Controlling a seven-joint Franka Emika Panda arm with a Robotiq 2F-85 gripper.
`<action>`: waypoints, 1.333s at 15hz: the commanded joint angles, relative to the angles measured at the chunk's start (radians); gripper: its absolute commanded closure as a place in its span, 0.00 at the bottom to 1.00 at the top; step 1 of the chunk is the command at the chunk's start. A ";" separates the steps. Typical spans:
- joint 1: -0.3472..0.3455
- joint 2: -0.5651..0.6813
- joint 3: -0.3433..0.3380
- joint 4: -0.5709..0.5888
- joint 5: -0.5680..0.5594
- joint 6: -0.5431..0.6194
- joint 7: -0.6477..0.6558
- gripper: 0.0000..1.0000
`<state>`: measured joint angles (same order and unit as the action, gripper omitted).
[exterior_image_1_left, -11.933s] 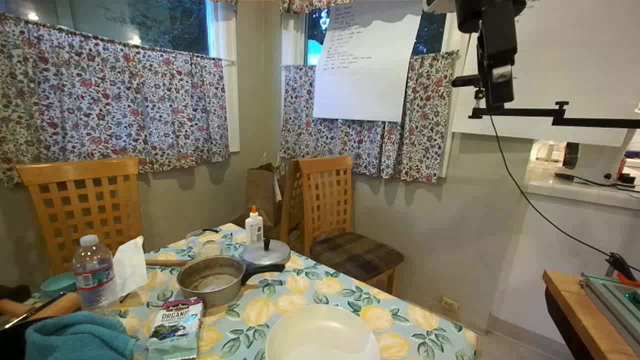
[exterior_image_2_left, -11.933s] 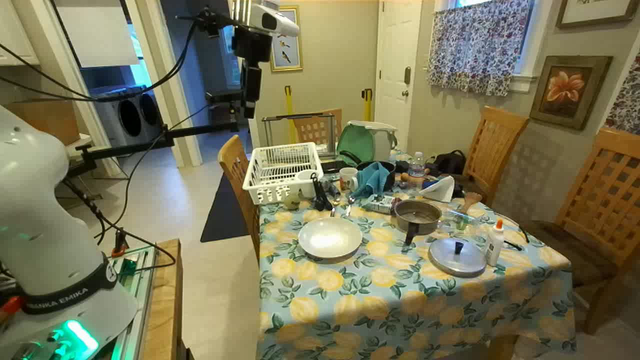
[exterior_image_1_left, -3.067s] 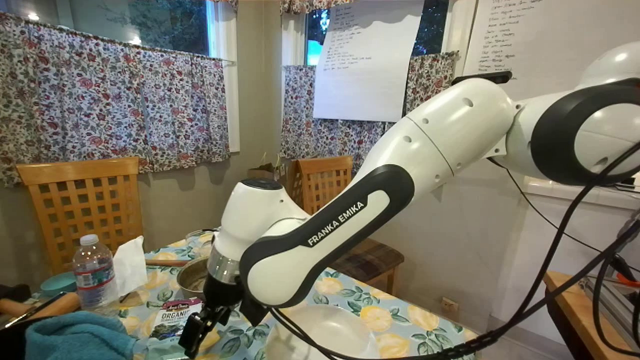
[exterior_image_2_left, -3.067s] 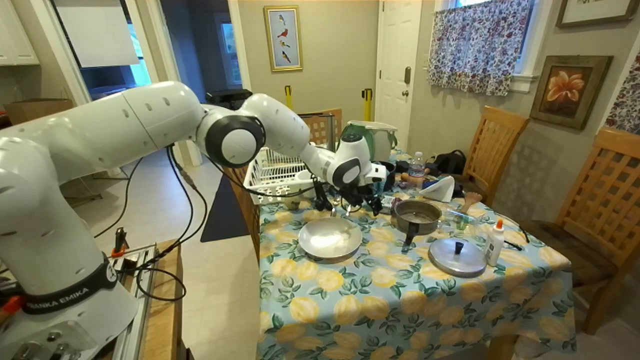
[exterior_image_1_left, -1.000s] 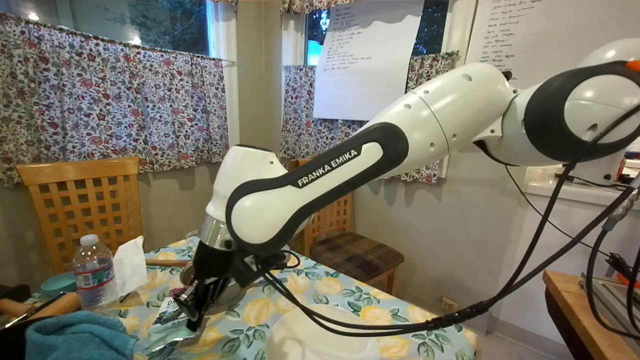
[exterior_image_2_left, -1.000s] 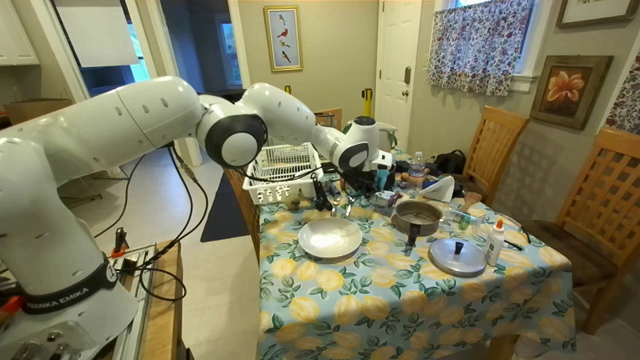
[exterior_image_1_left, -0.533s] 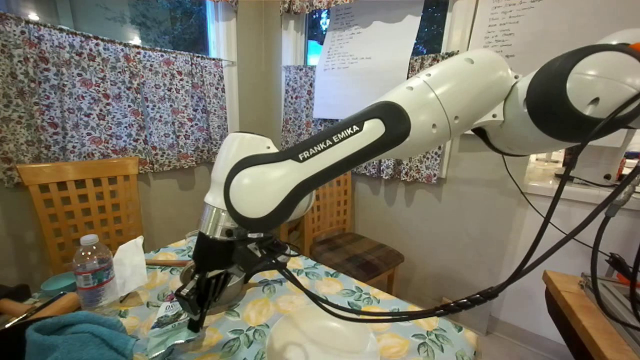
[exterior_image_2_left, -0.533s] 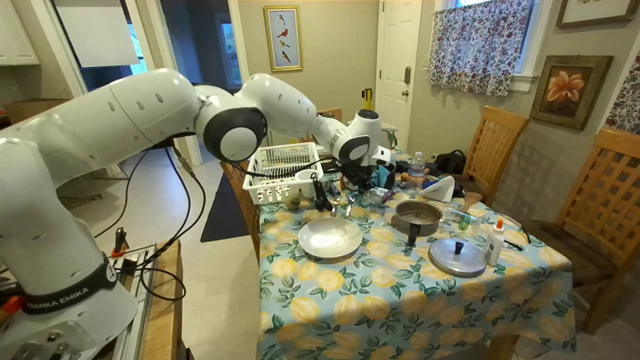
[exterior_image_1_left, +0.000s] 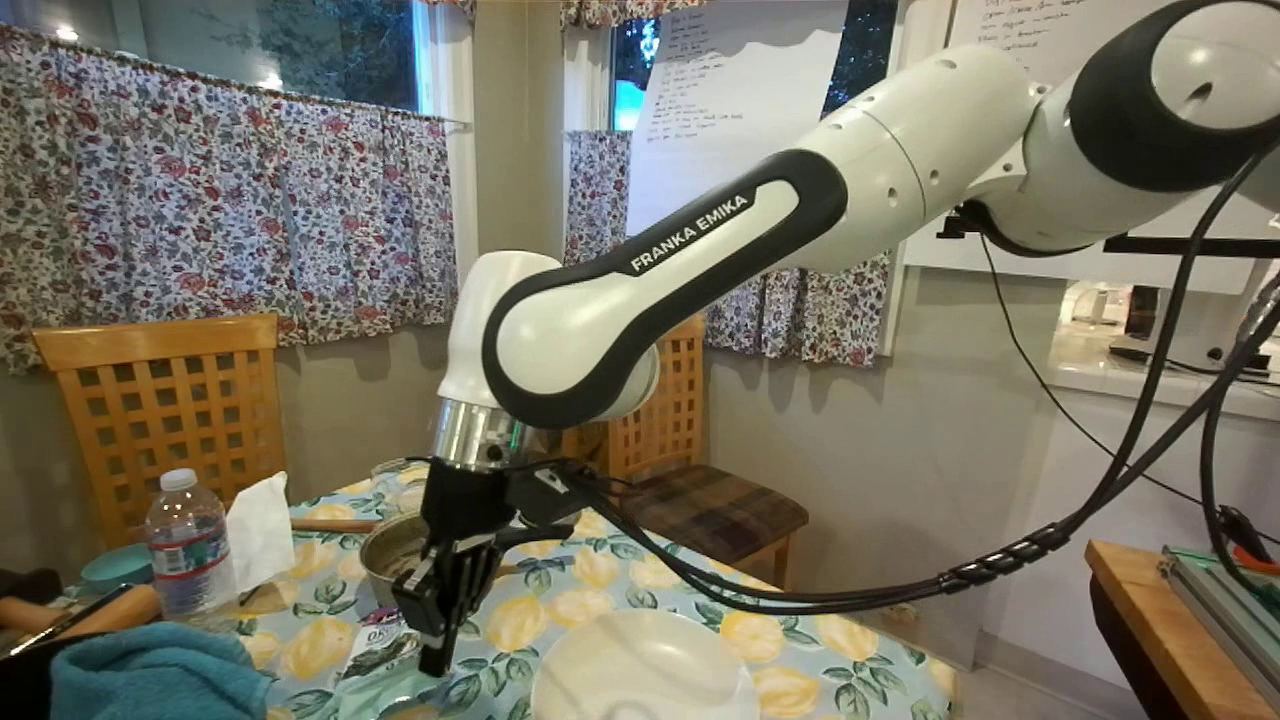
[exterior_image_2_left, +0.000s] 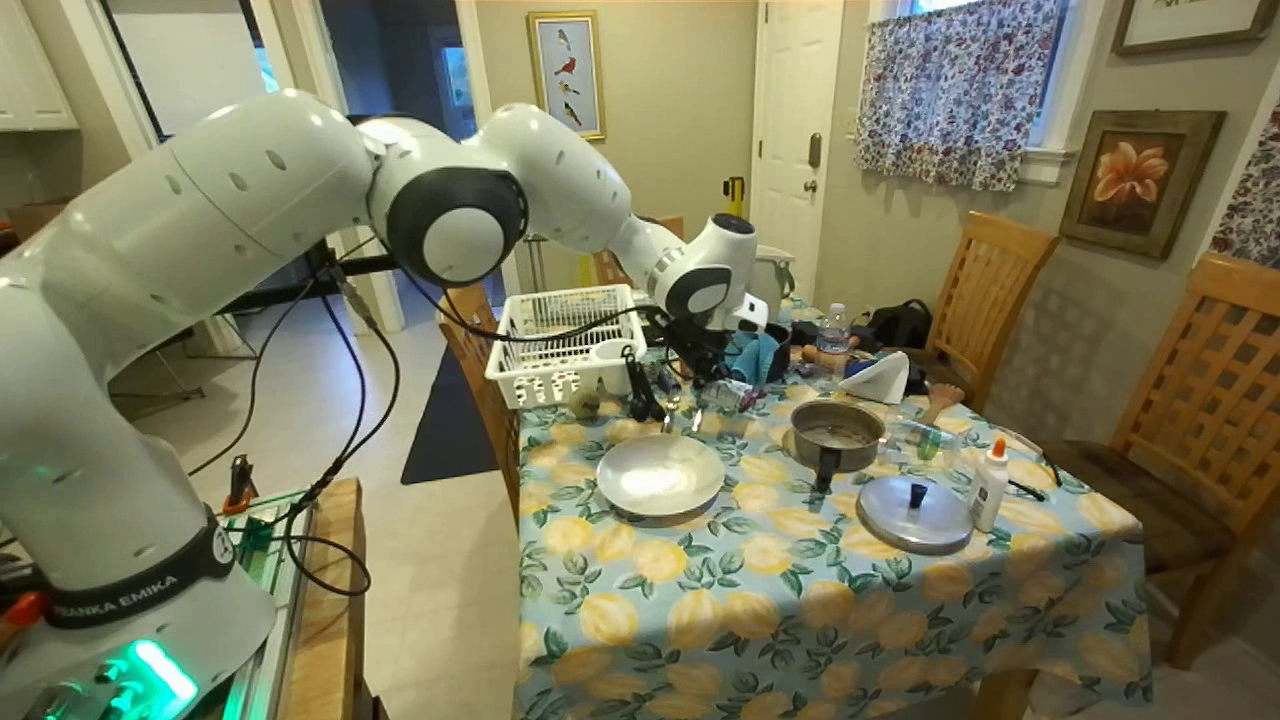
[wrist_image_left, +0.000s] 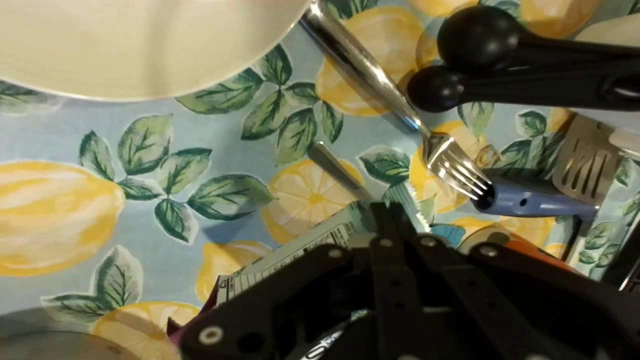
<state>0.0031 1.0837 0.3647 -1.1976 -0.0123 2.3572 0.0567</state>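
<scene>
The gripper (wrist_image_left: 389, 212) was closed, its tips drawn together with a foil snack packet (wrist_image_left: 300, 257) nipped between them; the packet showed on both sides of the grip, creased and tilted. A thin metal handle (wrist_image_left: 342, 172) ran up to it and vanished underneath. Just beyond lay a fork (wrist_image_left: 370, 75), one end at the rim of a shallow white dish (wrist_image_left: 115, 55), its tines meeting the dark end of a blue-handled tool (wrist_image_left: 542, 202). Past these were black measuring spoons (wrist_image_left: 480, 37) and a slotted metal turner (wrist_image_left: 580, 160), while a mug (wrist_image_left: 522, 245) sat close beside the grip. Farther out, in an exterior view, a saucepan (exterior_image_2_left: 860, 450) stood near the packet, with a lid (exterior_image_2_left: 890, 515) and a glue bottle (exterior_image_2_left: 988, 495) beyond; a white dish rack (exterior_image_2_left: 550, 373) and a blue cloth (exterior_image_2_left: 752, 358) lay to either side of the gripper. The gripper covered the packet's middle and part of the mug, and the dish and spoons ran off the wrist view's edge. Whether the packet touched the tablecloth (exterior_image_2_left: 700, 610) could not be made out. A greyish curve (wrist_image_left: 65, 347) in the wrist view's lower corner was too cut off to name.
</scene>
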 joint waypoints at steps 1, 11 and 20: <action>0.030 -0.152 -0.078 -0.235 0.081 0.102 0.065 1.00; 0.145 -0.342 -0.168 -0.630 0.237 0.389 0.235 1.00; 0.168 -0.460 -0.216 -0.850 0.306 0.515 0.344 1.00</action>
<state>0.1593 0.6871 0.1614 -1.9647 0.2491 2.8575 0.3776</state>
